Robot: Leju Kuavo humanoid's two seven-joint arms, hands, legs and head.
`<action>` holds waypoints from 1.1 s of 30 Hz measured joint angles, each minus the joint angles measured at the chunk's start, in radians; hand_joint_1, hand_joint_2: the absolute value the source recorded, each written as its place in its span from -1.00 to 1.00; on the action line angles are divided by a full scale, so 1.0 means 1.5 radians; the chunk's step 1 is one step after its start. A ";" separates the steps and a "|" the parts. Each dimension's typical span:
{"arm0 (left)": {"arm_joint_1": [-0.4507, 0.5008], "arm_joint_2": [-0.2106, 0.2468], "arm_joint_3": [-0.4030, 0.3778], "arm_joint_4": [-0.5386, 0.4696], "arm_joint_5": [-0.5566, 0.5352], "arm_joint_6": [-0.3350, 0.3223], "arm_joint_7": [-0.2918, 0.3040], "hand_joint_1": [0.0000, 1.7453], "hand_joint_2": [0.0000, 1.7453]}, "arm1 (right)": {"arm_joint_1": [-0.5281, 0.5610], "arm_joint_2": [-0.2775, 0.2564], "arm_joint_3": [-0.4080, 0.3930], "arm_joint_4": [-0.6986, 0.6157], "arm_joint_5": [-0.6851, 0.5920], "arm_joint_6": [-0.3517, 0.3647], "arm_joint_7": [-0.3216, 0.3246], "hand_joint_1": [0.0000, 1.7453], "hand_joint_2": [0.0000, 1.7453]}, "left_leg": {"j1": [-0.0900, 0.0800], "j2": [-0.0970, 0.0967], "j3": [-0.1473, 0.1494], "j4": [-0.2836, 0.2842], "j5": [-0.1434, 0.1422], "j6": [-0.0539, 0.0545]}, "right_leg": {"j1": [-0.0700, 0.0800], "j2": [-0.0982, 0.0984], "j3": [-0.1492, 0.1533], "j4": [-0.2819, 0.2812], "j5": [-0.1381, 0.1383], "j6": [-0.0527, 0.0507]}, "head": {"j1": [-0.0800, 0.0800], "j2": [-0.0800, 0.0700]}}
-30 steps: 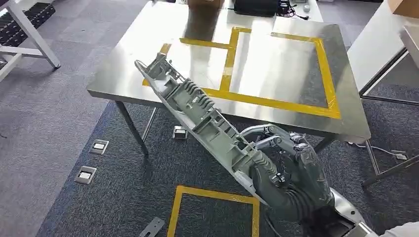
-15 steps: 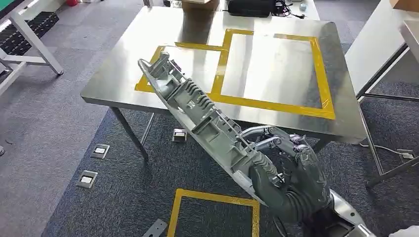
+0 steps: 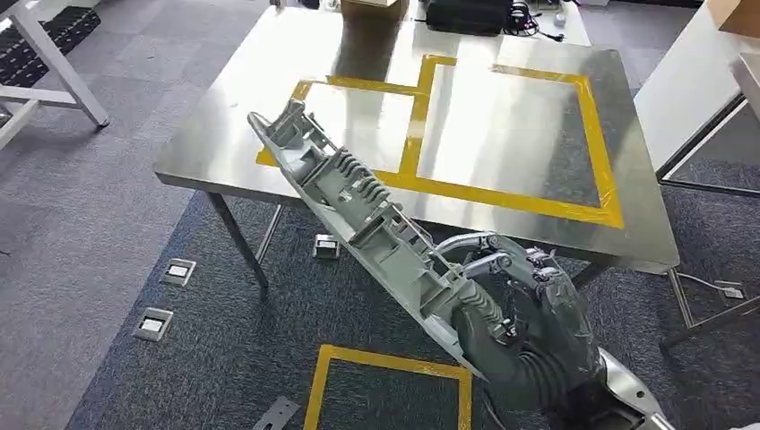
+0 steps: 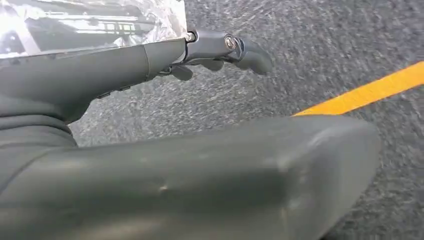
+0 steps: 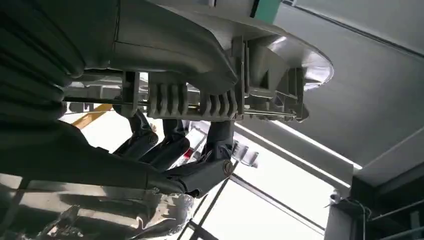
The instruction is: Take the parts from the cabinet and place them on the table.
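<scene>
Gripping one end of a long grey ribbed part (image 3: pixel 358 210), the right robot hand (image 3: pixel 524 327) holds it slanting up and to the left, above the carpeted floor (image 3: pixel 107 233) in front of the bench (image 3: pixel 269 98). The part's far end overlaps the near edge of the bench close to its near-left corner, in the head view; whether it touches the steel top cannot be told. Yellow tape (image 3: pixel 502 193) marks two adjoining rectangles on the bench top, and a dark case (image 3: pixel 466 12) lies at the far edge. A yellow tape square (image 3: pixel 390 363) is laid on the floor below the hand. In the right wrist view the fingers (image 5: pixel 200 175) wrap beneath the part (image 5: pixel 235 75), thumb on the other side. The left robot hand (image 4: pixel 150 150) hangs over the carpet with nothing in it, its fingers (image 4: pixel 230 47) extended and apart from the thumb.
</scene>
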 joint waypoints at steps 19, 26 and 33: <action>-0.006 0.006 0.000 -0.002 -0.004 -0.010 0.001 -1.00 1.00 | -0.002 0.000 0.001 -0.002 0.002 0.001 0.001 1.00 1.00 | 0.000 0.002 -0.044 0.105 -0.027 -0.035 | 0.003 0.001 0.091 -0.181 0.084 -0.036 | -0.006 0.000; -0.008 0.006 0.000 -0.002 -0.012 -0.018 0.004 -1.00 1.00 | -0.004 0.000 0.000 -0.002 0.002 0.001 0.003 1.00 1.00 | 0.002 0.000 -0.002 0.001 0.000 -0.010 | 0.007 0.001 0.082 -0.168 0.075 -0.014 | -0.008 0.000; -0.008 0.006 0.000 -0.002 -0.016 -0.015 0.004 -1.00 1.00 | -0.005 -0.001 0.000 -0.005 0.004 -0.001 0.018 1.00 1.00 | 0.001 0.001 0.004 0.001 -0.004 0.000 | 0.000 0.000 -0.015 0.012 0.024 -0.003 | 0.003 0.000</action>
